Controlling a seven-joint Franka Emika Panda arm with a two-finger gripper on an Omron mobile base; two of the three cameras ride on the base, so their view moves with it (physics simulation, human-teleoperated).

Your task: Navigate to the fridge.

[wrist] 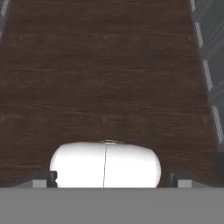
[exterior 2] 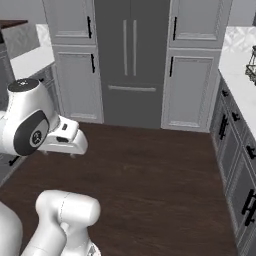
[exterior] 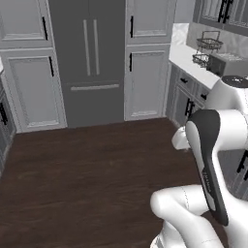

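The fridge (exterior: 89, 63) stands straight ahead across the dark wood floor, a tall dark grey flat front with two long silver handles at its centre and a drawer bar below. From the other side the fridge (exterior 2: 131, 60) sits between light grey panelled cabinets. My gripper (wrist: 113, 180) points down at the floor, its two dark tips wide apart with nothing between them. The hand hangs folded close to the arm, and in the right base view the gripper (exterior 2: 60, 151) is well short of the fridge.
Light grey cabinets (exterior: 145, 82) flank the fridge on both sides. A white counter (exterior: 193, 60) with a wire rack (exterior: 208, 46) runs along the right over dark drawers (exterior 2: 235, 145). More cabinets line the left wall (exterior: 4, 116). Wood floor (exterior: 87, 169) lies between me and the fridge.
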